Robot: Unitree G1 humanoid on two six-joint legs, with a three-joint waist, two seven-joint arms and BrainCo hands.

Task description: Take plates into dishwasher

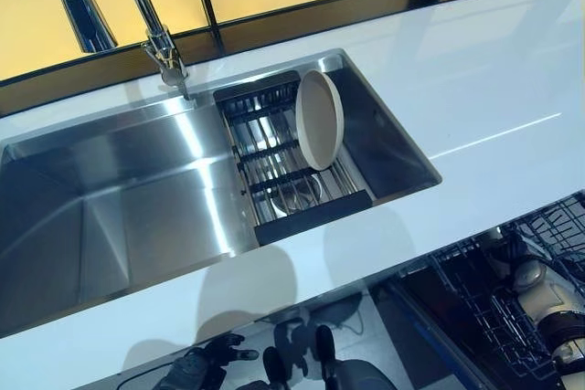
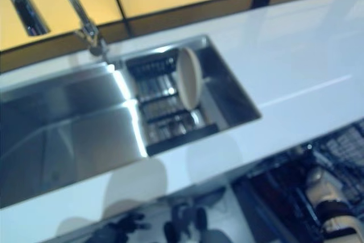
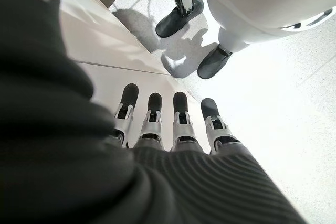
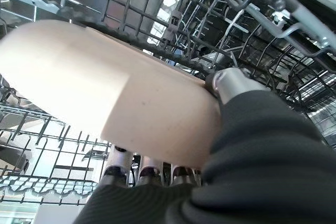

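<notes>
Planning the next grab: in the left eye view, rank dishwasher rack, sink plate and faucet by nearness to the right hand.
1. dishwasher rack, around the right hand
2. sink plate, upright, middle
3. faucet, back left

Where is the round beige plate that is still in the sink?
The round beige plate stands on edge in the dark wire rack at the right end of the steel sink, to the right of the tap.

My view is bright: glare streaks the sink and counter, my shadow falls on the counter's near edge, and my right eye's picture is blurred.
</notes>
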